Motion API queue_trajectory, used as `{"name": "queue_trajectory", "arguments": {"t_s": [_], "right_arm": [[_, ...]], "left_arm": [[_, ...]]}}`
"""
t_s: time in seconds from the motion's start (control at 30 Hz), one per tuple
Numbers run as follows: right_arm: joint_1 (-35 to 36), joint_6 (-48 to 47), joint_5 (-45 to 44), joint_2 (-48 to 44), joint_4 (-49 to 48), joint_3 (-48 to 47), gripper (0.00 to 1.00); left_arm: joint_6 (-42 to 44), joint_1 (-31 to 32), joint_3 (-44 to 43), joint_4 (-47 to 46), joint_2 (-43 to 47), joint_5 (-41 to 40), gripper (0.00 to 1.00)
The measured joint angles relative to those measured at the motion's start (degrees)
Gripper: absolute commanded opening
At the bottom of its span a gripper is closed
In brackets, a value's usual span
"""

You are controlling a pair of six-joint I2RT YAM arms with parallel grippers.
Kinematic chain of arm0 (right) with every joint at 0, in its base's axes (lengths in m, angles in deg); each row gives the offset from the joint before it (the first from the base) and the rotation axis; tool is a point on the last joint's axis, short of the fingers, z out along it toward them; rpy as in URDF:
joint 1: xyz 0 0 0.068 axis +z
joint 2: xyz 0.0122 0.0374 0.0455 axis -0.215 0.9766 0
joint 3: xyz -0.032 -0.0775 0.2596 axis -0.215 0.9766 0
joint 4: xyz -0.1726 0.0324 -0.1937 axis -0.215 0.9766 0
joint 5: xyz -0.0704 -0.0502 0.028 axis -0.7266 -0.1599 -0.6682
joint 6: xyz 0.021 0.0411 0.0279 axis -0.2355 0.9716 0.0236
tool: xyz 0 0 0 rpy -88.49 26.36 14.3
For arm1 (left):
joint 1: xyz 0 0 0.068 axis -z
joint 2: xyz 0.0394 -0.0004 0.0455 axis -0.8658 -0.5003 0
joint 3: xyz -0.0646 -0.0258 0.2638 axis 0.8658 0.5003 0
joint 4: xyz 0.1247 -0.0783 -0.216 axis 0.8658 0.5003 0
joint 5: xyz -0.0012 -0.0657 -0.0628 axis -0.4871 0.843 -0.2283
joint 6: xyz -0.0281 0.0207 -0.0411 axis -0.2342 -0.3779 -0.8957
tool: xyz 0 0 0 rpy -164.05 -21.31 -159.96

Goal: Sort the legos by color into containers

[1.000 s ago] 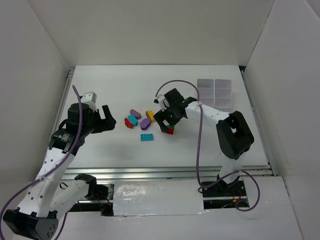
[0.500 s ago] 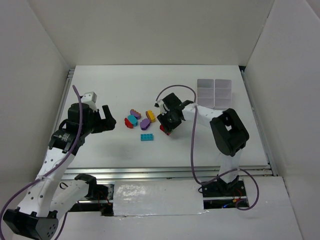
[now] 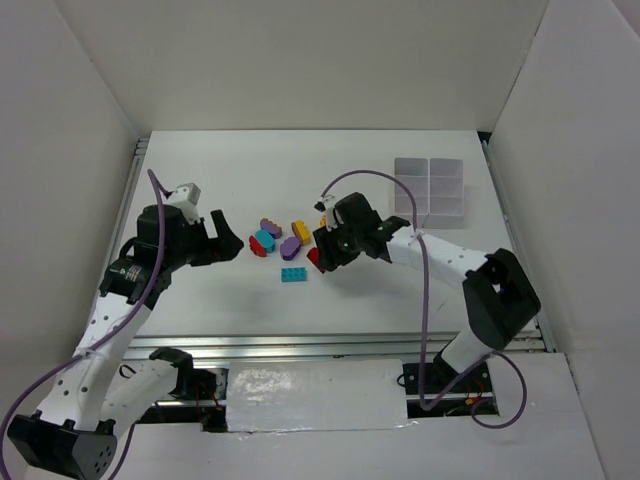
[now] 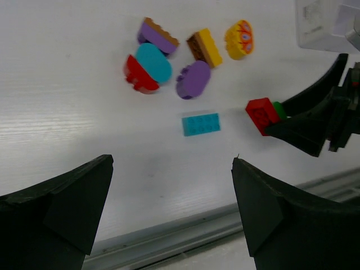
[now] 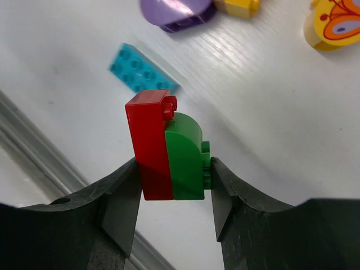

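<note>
Black right gripper (image 4: 275, 117) half-hides the green brick (image 4: 278, 108) clamped beside a red brick (image 4: 260, 115).

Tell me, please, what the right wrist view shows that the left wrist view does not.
Right wrist only: a close view of the right gripper clamping the red studded brick and the green rounded brick together, one finger on each. Left wrist only: the open left gripper, a cyan oval brick on a red oval brick, the translucent tray's corner. Both: the held pair, the flat cyan rectangular brick, a purple oval brick.
</note>
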Motion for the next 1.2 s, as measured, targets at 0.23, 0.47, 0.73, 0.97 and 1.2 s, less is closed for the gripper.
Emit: {"name": "queue_trajectory", "arguments": {"t_s": [0.23, 0.47, 0.73, 0.97, 1.2], "right_arm": [[9.27, 14.36, -2.54, -15.63, -8.68, 6.23, 0.00], [16.87, 25.57, -11.67, -17.79, -13.73, 6.88, 0.00], [20.98, 29.77, -20.09, -17.40, -14.49, 6.34, 0.00], [21.16, 31.34, -22.40, -21.70, -17.75, 8.52, 0.00], [21.14, 31.04, -22.64, -24.98, -20.06, 10.01, 0.00]], "left_arm": [[-10.01, 1.16, 4.94, -10.23, -0.90, 19.89, 0.97], [-16.87, 6.84, 3.89, -18.51, -3.15, 25.40, 0.87], [-18.53, 12.24, 3.52, -20.41, -7.06, 23.65, 0.84], [-18.36, 12.72, 3.52, -20.61, -7.06, 21.35, 0.87], [-18.18, 12.76, 3.50, -20.33, -7.04, 20.00, 0.87]]}}
